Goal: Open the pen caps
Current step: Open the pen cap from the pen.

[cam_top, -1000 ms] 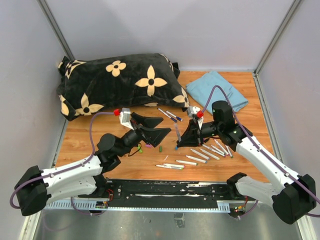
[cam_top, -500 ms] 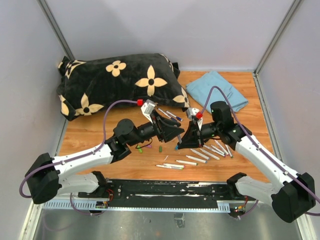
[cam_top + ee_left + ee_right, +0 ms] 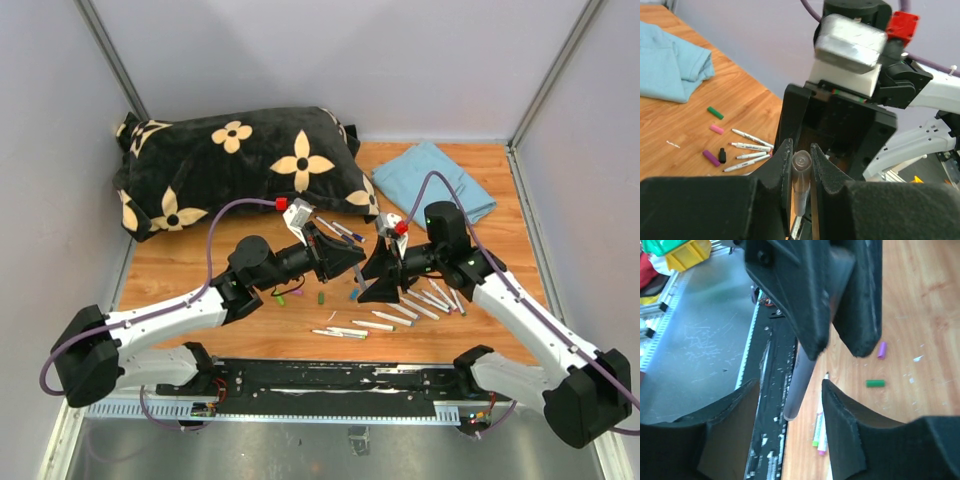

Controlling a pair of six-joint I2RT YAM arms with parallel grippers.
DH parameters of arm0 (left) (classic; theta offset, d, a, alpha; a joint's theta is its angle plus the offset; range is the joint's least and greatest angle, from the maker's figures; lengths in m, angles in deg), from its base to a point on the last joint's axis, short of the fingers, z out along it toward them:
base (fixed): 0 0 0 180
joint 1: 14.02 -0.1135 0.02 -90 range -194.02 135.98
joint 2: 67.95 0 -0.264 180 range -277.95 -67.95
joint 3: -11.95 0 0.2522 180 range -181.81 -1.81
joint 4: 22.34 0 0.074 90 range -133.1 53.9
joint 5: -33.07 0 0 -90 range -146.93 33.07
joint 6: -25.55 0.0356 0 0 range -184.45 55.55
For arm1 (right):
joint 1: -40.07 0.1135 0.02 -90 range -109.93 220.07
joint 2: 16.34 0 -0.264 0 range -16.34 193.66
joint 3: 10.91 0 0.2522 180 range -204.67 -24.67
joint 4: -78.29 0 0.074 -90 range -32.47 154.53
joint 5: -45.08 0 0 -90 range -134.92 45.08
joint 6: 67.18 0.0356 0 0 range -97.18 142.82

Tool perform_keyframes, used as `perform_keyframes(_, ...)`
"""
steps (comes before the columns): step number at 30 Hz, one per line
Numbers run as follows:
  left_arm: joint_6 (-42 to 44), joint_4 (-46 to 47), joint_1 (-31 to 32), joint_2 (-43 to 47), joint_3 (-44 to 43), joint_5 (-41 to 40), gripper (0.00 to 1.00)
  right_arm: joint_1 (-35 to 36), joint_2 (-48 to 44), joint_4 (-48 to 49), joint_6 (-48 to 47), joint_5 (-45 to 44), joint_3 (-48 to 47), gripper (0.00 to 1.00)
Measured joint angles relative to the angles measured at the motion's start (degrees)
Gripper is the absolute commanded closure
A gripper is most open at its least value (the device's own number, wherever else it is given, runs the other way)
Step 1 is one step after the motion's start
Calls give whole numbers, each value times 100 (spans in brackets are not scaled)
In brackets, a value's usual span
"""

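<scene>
As left arm (image 3: 180, 312) reaches, jaws pinch pen (image 3: 801, 186).

Black flowered pillow (image 3: 240, 160) back left; blue cloth (image 3: 435, 180) back right; wooden table (image 3: 170, 275).

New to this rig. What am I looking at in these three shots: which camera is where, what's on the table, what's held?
These are two robot arms bolted at a table's near edge, each ending in a two-finger claw. The wide shot comes from a fixed camera above and behind them. The other two come from a camera on each wrist. On the wooden table lie a black flowered pillow, a blue cloth, white pens and loose caps. The left claw is clamped on a grey pen. The right claw faces it, fingers apart around the pen without gripping.
</scene>
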Motion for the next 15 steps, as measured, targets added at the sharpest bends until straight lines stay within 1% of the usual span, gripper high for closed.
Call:
perform_keyframes(3,-120,184,-11,-52,66,2,100,-13,-164,367,186,24,33,39)
perform_keyframes(6,-223,382,-13,-184,111,39,100,-13,-380,835,494,33,188,41)
perform_keyframes(7,-254,448,-13,-256,120,52,100,-13,-411,953,590,33,234,44)
perform_keyframes(8,-264,476,-13,-304,120,63,100,-13,-417,1040,680,31,260,48)
perform_keyframes(12,-367,654,-13,-448,122,129,100,-15,-334,1298,1001,-59,304,75)
perform_keyframes(15,-413,780,-9,-461,144,197,100,-20,-249,1427,1193,-173,306,92)
